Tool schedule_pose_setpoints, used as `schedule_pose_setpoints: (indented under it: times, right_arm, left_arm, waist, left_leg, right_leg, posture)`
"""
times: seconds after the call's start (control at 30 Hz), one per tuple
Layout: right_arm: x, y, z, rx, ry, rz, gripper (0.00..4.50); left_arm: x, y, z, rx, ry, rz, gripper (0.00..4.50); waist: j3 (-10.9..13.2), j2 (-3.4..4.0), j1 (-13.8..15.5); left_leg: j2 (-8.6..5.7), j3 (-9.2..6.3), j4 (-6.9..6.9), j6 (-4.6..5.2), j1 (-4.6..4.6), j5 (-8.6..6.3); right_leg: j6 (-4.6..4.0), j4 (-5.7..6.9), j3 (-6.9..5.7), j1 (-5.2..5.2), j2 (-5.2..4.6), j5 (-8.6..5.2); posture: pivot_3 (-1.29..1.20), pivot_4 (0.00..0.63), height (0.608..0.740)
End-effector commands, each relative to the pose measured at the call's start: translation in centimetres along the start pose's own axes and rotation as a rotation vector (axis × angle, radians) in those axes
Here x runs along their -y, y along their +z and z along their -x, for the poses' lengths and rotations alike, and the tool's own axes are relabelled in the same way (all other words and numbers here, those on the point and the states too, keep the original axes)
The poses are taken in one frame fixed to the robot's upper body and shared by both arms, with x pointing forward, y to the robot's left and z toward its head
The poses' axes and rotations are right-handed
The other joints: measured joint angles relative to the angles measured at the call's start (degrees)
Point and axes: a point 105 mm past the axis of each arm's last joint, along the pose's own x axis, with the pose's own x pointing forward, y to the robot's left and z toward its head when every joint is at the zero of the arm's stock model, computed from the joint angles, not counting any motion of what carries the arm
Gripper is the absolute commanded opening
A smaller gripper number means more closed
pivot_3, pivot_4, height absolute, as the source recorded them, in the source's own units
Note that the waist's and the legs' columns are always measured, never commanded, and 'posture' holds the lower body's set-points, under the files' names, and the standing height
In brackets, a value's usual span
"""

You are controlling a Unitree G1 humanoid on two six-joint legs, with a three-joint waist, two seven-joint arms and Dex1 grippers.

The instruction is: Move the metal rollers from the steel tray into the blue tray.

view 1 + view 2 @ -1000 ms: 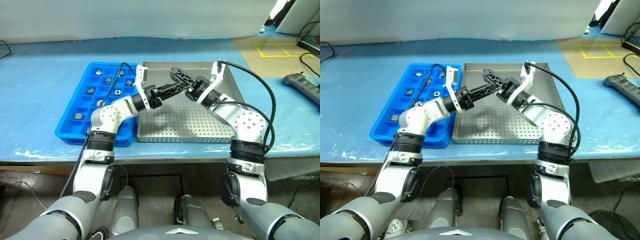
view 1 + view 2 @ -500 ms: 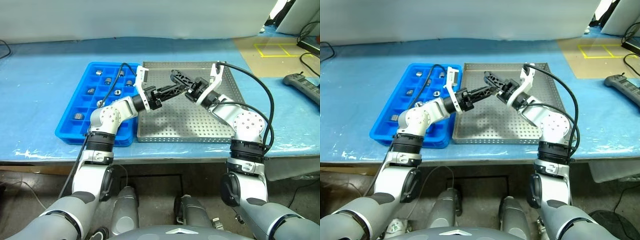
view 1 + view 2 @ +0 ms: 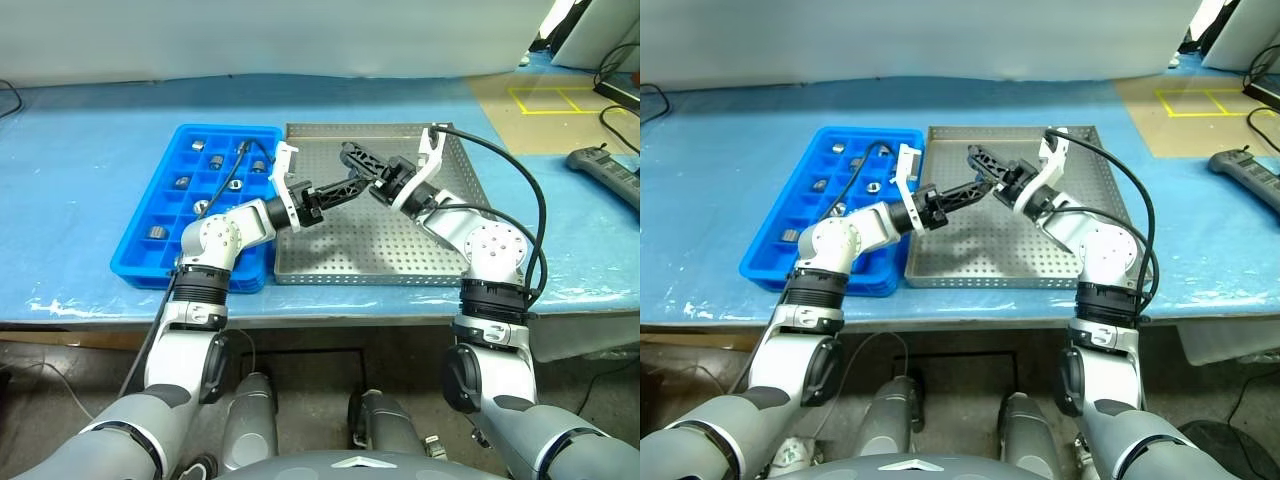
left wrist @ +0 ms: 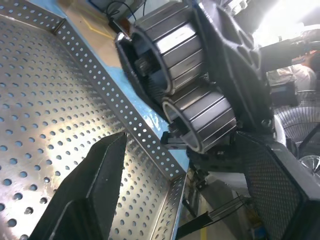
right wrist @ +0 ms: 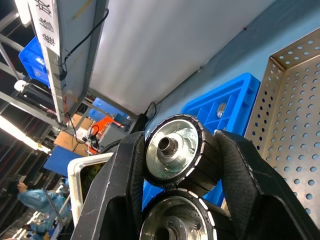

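Done: several metal rollers (image 3: 216, 161) in blue tray (image 3: 150, 250), left of frame.
Left: steel tray (image 3: 380, 250) looks bare.
Right hand (image 5: 175, 165): pinching rollers.
Left hand (image 4: 185, 195): spread.

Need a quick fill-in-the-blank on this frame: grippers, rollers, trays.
1. The right gripper is shut on ___ metal rollers.
2. The left gripper flanks those rollers with its fingers ___.
3. By the robot's own sides, the steel tray lies on the ___ of the blue tray.
Missing words: two; open; right.
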Motion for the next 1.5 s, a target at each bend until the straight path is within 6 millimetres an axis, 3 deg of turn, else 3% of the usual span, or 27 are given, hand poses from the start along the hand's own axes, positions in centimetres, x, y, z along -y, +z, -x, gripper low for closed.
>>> schedule_pose_setpoints:
  times: [0.03, 0.4, 1.0, 1.17, 1.3, 1.43, 1.5]
  right_arm:
    - [-1.3, 1.1, -0.1, 0.031, 0.051, 0.034, 1.77]
    - [-0.9, 0.9, -0.1, 0.025, 0.029, 0.046, 1.77]
    - [-0.7, 1.1, 0.1, 0.041, 0.020, 0.053, 1.77]
    - [-0.6, 1.1, 0.0, 0.042, 0.012, 0.055, 1.77]
    - [-0.4, 1.1, 0.1, 0.042, 0.003, 0.058, 1.77]
    - [-0.3, 1.1, 0.1, 0.043, -0.001, 0.059, 1.77]
    - [-0.3, 1.2, 0.1, 0.044, -0.002, 0.059, 1.77]
  left_arm:
    - [1.0, 1.2, -0.2, 0.027, -0.035, -0.036, 3.62]
    - [-0.1, 0.8, -0.5, 0.032, 0.025, -0.004, 3.62]
    - [0.8, 0.9, -0.9, 0.026, -0.023, -0.010, 3.62]
    - [0.4, 1.2, -0.8, 0.042, -0.002, -0.009, 2.40]
    - [0.2, 1.4, -0.9, 0.059, 0.004, 0.007, 2.40]
    - [0.4, 1.4, -1.0, 0.054, -0.004, 0.002, 1.51]
    - [0.3, 1.4, -1.1, 0.052, 0.000, -0.001, 1.46]
  waist:
    - [0.0, 0.00, 0.0]
    - [0.0, 0.00, 0.0]
    - [0.0, 0.00, 0.0]
    - [0.0, 0.00, 0.0]
    - [0.0, 0.00, 0.0]
    - [0.0, 0.00, 0.0]
    - [0.0, 0.00, 0.0]
  left_leg:
    - [0.00, 0.00, 0.00, 0.00, 0.00, 0.00]
    - [0.00, 0.00, 0.00, 0.00, 0.00, 0.00]
    - [0.00, 0.00, 0.01, 0.01, 0.00, 0.00]
    - [0.00, 0.00, 0.01, 0.01, 0.00, 0.00]
    - [0.00, 0.00, 0.01, 0.01, 0.00, 0.00]
    - [0.00, 0.00, 0.01, 0.01, 0.00, 0.00]
    - [0.00, 0.00, 0.01, 0.01, 0.00, 0.00]
  right_leg:
    - [0.00, 0.00, 0.00, 0.00, 0.00, 0.00]
    - [0.00, 0.00, 0.00, 0.00, 0.00, 0.00]
    - [0.01, 0.00, 0.00, 0.00, 0.00, 0.00]
    - [0.00, 0.00, 0.00, 0.00, 0.00, 0.00]
    - [0.00, 0.00, 0.00, 0.00, 0.00, 0.00]
    - [0.00, 0.00, 0.01, 0.00, 0.00, 0.00]
    - [0.00, 0.00, 0.00, 0.00, 0.00, 0.00]
  posture:
    - [-0.13, 0.150, 0.740]
    - [-0.14, 0.150, 0.740]
    - [-0.15, 0.150, 0.740]
    - [-0.15, 0.150, 0.740]
    - [-0.15, 0.150, 0.740]
    - [-0.15, 0.150, 0.740]
    - [-0.15, 0.150, 0.740]
